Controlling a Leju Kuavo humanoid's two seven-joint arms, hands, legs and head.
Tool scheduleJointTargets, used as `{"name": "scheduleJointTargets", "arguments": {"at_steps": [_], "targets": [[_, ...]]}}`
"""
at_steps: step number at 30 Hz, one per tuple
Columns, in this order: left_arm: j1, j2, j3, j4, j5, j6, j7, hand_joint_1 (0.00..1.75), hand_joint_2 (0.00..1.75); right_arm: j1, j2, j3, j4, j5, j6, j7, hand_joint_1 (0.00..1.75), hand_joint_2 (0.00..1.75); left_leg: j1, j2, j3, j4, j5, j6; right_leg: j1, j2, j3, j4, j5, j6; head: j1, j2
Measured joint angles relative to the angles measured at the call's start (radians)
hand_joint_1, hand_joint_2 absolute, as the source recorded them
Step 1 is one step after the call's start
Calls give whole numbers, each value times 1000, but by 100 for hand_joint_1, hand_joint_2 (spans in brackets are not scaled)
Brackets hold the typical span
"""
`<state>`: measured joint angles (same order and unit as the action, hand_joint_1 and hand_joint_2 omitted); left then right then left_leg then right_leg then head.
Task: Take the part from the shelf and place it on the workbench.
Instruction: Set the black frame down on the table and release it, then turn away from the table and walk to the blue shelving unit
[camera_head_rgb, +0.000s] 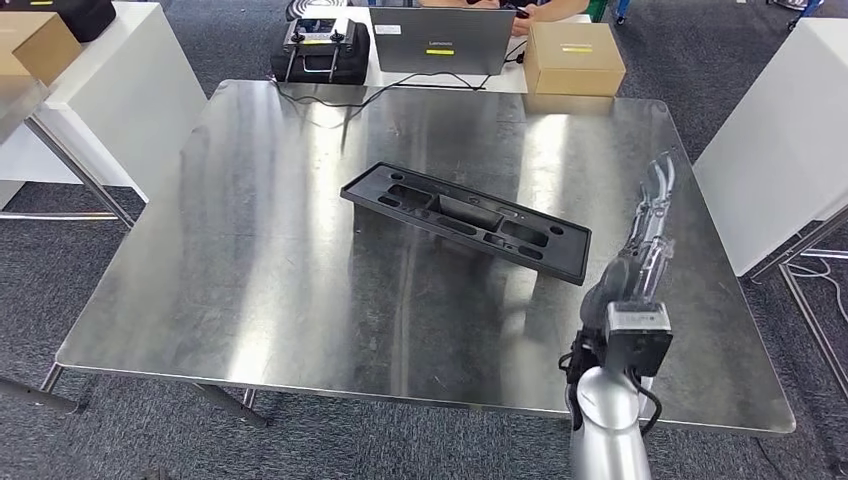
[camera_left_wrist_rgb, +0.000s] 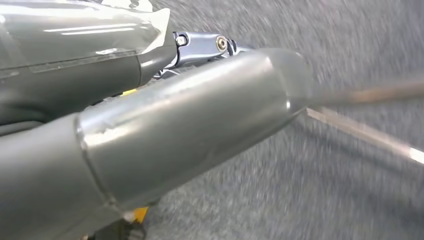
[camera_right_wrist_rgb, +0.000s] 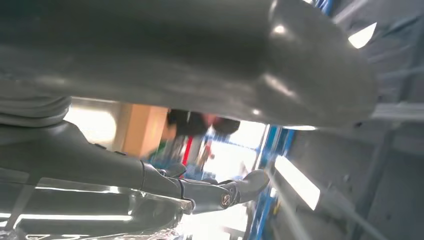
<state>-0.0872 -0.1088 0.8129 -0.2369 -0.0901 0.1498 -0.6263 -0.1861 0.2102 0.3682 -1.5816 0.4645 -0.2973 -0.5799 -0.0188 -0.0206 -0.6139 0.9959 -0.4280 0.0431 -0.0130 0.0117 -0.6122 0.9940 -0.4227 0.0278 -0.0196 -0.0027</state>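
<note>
The part (camera_head_rgb: 467, 217) lay flat near the middle of the steel table (camera_head_rgb: 250, 270), a long black moulded tray with several recesses and a raised rim. It looked stiff and light, probably plastic; on bare metal it would likely slide if nudged. A long edge or an end rim seemed the best place to take hold, since the recesses offer lips to hook. The right hand (camera_head_rgb: 650, 215) hung just beside the part's near end, fingers straight and spread, holding nothing and apart from it. The left hand (camera_left_wrist_rgb: 150, 100) showed close up above grey carpet; I could not tell whether it was open. Beyond the table stood a laptop (camera_head_rgb: 440, 40) with a yellow sticker, its lettering too small to read, and a box (camera_head_rgb: 573, 58)
</note>
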Motion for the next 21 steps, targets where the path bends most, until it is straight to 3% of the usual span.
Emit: {"name": "scheduleJointTargets", "arguments": {"at_steps": [4,7,9,11,12,13,14,16,17,19,21], "targets": [[3,-12,57,0,26,77,33,0,0,54,-8,46,-30,-56,53,-26,0,0,-3,0,-1,6,-5,13,-7,0,5,-3,1,4,-1,0],[4,-25,96,0,52,93,57,0,0,85,-15,64,-44,-79,74,-37,0,0,2,4,12,-12,12,26,-3,-1,4,7,-8,10,0,0],[4,-35,117,0,61,92,64,0,0,100,-22,71,-48,-85,80,-41,0,0,9,8,20,-30,25,33,1,-3,-23,77,-59,3,2,0],[4,-40,130,0,63,92,66,0,0,108,-30,75,-48,-88,81,-42,0,0,9,11,17,-31,28,33,1,-3,-68,205,-127,-5,4,0],[4,-42,135,0,64,92,67,0,0,113,-34,76,-48,-88,81,-42,0,0,9,12,14,-31,29,31,0,-4,-81,254,-147,-3,4,0],[4,-44,140,0,64,92,68,0,0,117,-37,76,-48,-89,82,-42,0,0,10,12,11,-29,32,29,-2,-4,-78,269,-152,2,4,0],[4,-45,143,0,65,92,69,0,0,119,-40,77,-48,-90,82,-42,0,0,11,13,6,-27,34,26,-4,-4,-54,243,-143,11,4,0],[4,-48,148,-1,66,91,69,0,0,120,-43,78,-49,-90,84,-42,0,0,14,12,-4,-17,38,17,-10,-6,37,105,-111,27,4,0],[4,-48,151,-1,66,91,69,0,0,120,-44,79,-49,-90,84,-42,0,0,14,12,-10,-11,39,11,-10,-6,75,51,-95,29,4,0],[4,-49,156,-2,66,91,69,0,0,121,-45,81,-51,-91,85,-43,0,0,12,9,-16,1,41,-1,-7,-2,98,6,-84,21,5,0],[5,-50,160,-3,66,91,69,0,0,122,-47,82,-52,-93,86,-43,0,0,13,7,-20,8,45,-11,-8,0,86,9,-78,5,5,0]]}}
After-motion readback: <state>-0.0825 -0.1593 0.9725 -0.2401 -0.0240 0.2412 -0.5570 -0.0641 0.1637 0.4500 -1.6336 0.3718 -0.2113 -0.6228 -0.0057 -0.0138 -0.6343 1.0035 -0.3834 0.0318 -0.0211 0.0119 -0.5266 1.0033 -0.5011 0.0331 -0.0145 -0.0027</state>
